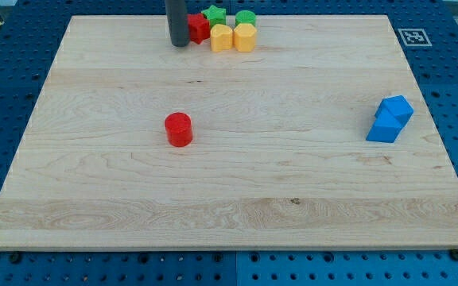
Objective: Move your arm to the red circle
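Note:
The red circle (179, 129) is a short red cylinder standing alone on the wooden board, left of centre. My tip (179, 44) is at the view's top, far above the red circle and almost straight up from it. The tip rests right beside a red block (199, 28), on its left side. That red block belongs to a tight cluster with a green star (214, 15), a green cylinder (246, 18), a yellow block (222, 38) and a yellow hexagonal block.
Two blue blocks (390, 119) lie pressed together near the board's right edge. The wooden board (229, 199) sits on a blue perforated table. A fiducial marker (413, 36) is at the board's top right corner.

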Action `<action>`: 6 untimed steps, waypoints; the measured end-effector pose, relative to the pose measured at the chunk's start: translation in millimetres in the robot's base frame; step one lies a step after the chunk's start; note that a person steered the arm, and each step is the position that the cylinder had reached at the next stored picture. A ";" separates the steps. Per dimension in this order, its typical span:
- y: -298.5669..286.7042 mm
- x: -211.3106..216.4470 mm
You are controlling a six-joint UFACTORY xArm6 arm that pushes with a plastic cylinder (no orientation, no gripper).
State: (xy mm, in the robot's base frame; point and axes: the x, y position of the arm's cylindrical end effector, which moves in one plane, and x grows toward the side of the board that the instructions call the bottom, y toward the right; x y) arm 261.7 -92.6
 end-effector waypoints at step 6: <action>-66.8 209.5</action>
